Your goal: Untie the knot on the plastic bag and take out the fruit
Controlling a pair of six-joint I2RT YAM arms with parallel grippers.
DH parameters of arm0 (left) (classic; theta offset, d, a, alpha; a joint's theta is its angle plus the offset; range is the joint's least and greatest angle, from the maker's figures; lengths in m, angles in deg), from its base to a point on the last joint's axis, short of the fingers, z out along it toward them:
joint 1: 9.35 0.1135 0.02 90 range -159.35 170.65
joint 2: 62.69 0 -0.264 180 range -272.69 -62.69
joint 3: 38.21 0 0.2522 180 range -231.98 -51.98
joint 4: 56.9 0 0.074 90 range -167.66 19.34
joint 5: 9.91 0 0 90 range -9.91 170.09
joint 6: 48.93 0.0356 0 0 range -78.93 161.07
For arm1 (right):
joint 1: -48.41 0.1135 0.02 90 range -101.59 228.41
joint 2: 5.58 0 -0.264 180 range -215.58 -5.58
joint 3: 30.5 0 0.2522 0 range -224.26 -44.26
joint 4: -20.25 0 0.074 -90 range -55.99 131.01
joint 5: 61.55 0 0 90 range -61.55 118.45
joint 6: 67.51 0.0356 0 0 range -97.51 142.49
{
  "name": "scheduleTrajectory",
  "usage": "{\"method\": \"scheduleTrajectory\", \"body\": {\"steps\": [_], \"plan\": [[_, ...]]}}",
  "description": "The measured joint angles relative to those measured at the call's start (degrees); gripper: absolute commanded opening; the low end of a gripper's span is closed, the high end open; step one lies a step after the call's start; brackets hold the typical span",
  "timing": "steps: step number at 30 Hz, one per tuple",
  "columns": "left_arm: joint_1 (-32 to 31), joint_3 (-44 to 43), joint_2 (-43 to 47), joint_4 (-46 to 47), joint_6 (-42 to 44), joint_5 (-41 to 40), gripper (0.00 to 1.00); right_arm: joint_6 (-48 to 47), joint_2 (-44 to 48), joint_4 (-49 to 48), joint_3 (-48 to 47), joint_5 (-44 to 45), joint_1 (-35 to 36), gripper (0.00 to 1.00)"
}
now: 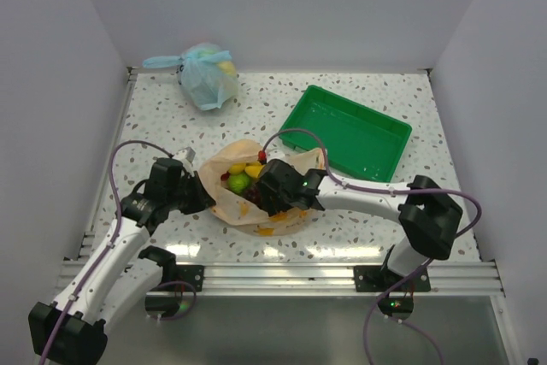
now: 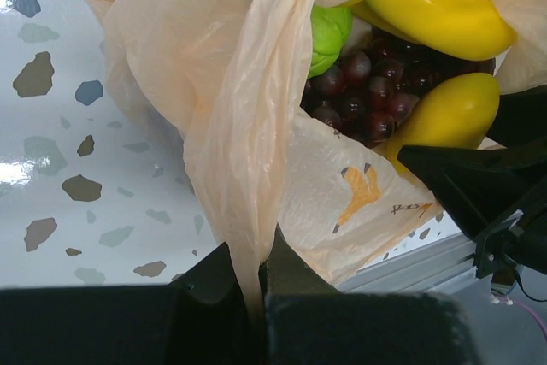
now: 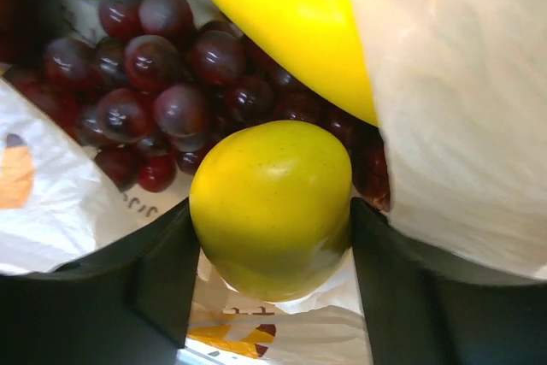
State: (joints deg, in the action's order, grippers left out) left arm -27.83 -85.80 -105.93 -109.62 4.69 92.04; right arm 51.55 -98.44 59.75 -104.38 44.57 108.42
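Observation:
The pale-orange plastic bag (image 1: 220, 167) lies mid-table with its mouth wide open; the knot is out of view. My left gripper (image 2: 256, 288) is shut on a gathered strip of the bag (image 2: 248, 83) at its left side. Inside lie the fruit: a green lime (image 2: 329, 32), dark purple grapes (image 2: 367, 91), a yellow banana (image 2: 436, 6) and a yellow mango (image 3: 269, 203). My right gripper (image 3: 272, 237) reaches into the bag from the right, both fingers pressed against the mango's sides. Grapes (image 3: 162, 83) lie just behind it.
A green tray (image 1: 355, 130) sits at the back right. A knotted light blue bag (image 1: 208, 74) with fruit rests at the back left by the wall. The aluminium rail (image 1: 282, 275) runs along the table's near edge, close to the orange bag.

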Motion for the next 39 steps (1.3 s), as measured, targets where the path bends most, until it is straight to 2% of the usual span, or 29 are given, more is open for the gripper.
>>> {"method": "scheduleTrajectory", "body": {"steps": [3, 6, 12, 18, 21, 27, 30, 35, 39], "plan": [[0.00, 0.00, 0.22, -0.02, -0.02, -0.22, 0.00, -1.49, 0.92, -0.13, -0.83, -1.18, 0.00, 0.40], [0.00, 0.00, 0.24, -0.09, -0.04, -0.61, 0.00, -3.08, 3.69, -0.17, -1.97, -2.56, 0.00, 0.33], [0.00, -0.11, 0.09, -0.33, -0.11, -2.16, 0.00, -6.80, 10.49, -2.78, -7.32, -5.55, 0.00, 0.30], [0.00, -0.79, -0.09, -2.34, -0.24, -4.92, 0.00, -10.93, 12.66, -3.87, -14.93, -4.42, -1.62, 0.27], [0.00, -0.81, -0.07, -2.82, -0.55, -5.60, 0.00, -11.72, 13.27, -3.87, -17.31, -3.19, -7.67, 0.25], [0.00, -0.81, -0.07, -3.26, -0.55, -6.19, 0.00, -11.63, 13.31, -2.38, -18.03, -0.26, -25.94, 0.25], [0.00, -0.81, -0.09, -3.32, -0.55, -6.19, 0.00, -10.49, 11.26, -2.12, -18.69, -0.42, -32.33, 0.25], [0.00, -0.81, -0.09, -3.30, -0.55, -6.03, 0.00, -5.88, 2.99, -3.50, -18.84, -4.13, -40.24, 0.27], [0.00, -0.81, -0.09, -3.30, -0.55, -5.90, 0.00, -1.77, -6.21, -6.27, -18.84, -8.76, -42.45, 0.30]]}}
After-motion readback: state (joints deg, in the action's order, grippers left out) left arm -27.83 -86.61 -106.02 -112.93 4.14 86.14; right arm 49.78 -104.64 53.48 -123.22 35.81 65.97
